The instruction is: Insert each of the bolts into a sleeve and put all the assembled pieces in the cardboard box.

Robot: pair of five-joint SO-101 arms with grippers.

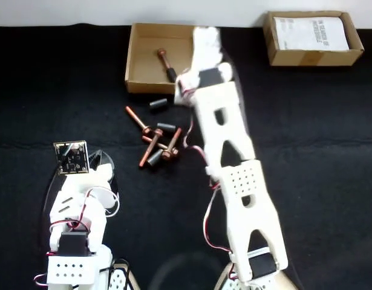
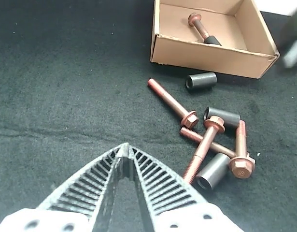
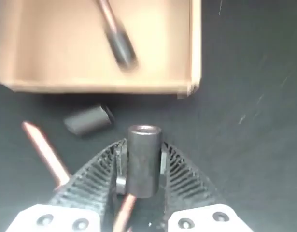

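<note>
My right gripper (image 3: 143,154) is shut on a dark sleeve (image 3: 143,162) with a copper bolt shank showing under it. It hovers just short of the cardboard box (image 3: 90,87), beside the box's near right corner (image 1: 130,60). One assembled piece (image 1: 166,65) lies inside the box. Three loose sleeves (image 2: 201,80) (image 2: 221,116) (image 2: 212,171) and several copper bolts (image 2: 172,102) (image 2: 203,150) lie in a heap on the black cloth in front of the box. My left gripper (image 2: 125,147) is shut and holds nothing. It is held above the cloth, back from the heap (image 1: 100,160).
A second cardboard box (image 1: 306,57) holding a printed sheet stands at the back right. The extended right arm (image 1: 225,130) crosses the cloth just right of the heap. A loose sleeve (image 3: 88,120) and bolt (image 3: 42,150) lie close beside the right gripper.
</note>
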